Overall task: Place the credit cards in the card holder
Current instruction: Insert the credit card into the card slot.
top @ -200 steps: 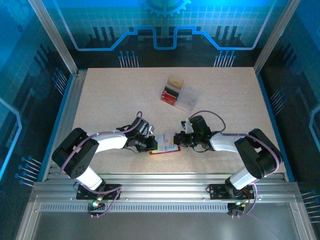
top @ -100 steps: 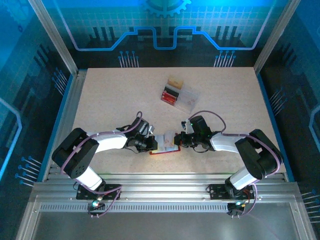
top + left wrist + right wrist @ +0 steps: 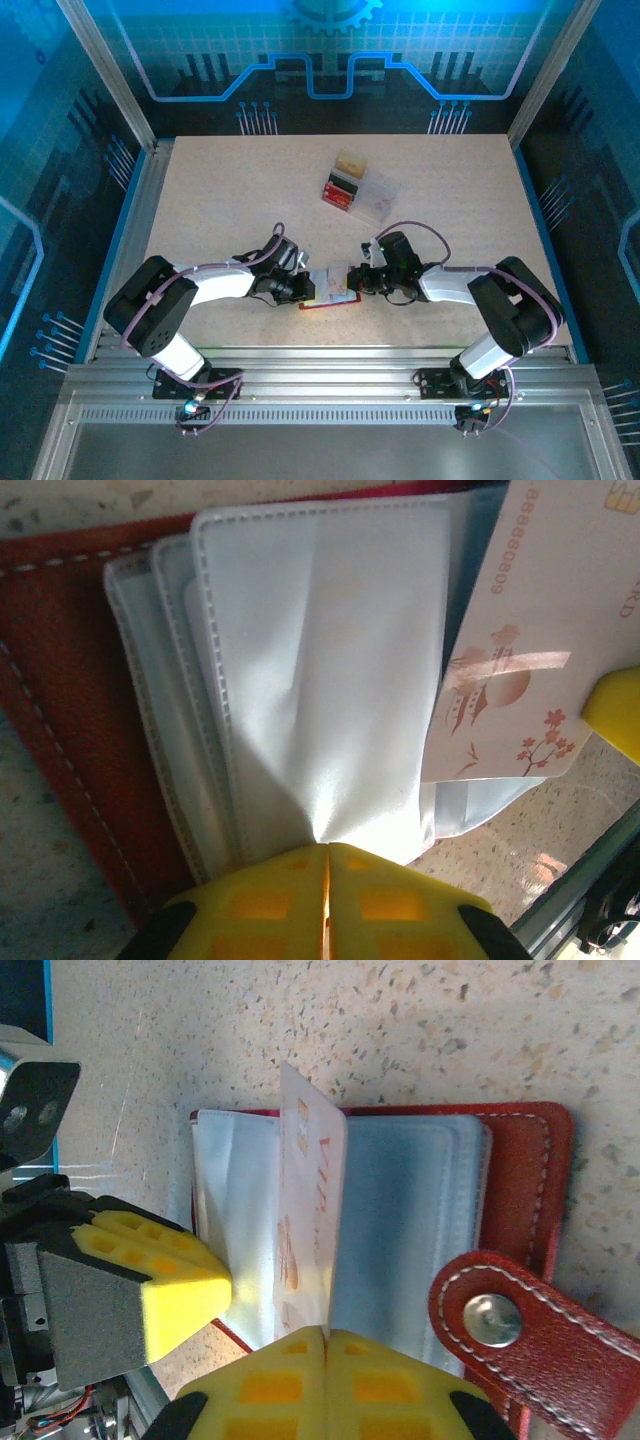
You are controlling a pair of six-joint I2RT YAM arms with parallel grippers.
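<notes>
Seen from above, both arms sit folded low on the table (image 3: 230,200), elbows out wide toward the near corners and forearms turned inward, so the two wrists meet almost head-on near the 6 o'clock edge. Left arm (image 3: 215,283) reaches toward 3 o'clock, right arm (image 3: 450,283) toward 9 o'clock. The card holder (image 3: 326,303) lies open and flat on the table between the two grippers. Left gripper (image 3: 303,288): in its wrist view the yellow pads are clenched together on the edge of a clear plastic sleeve (image 3: 330,680) of the holder, which puckers where it is pinched; more sleeves fan out beside it over the red cover. Right gripper (image 3: 358,281): in its wrist view the pads are pressed tight on the near edge of one credit card (image 3: 312,1190). The card stands on edge, roughly upright, over the middle of the open sleeves. Whether its far edge is inside a pocket cannot be told. Card face is pale with reddish print. The snap tab (image 3: 510,1320) lies folded out at 4 o'clock in the right wrist view, just beside the right pads. A clear box (image 3: 365,195) with dark red pieces in it rests well apart, at 12 o'clock from the holder.
</notes>
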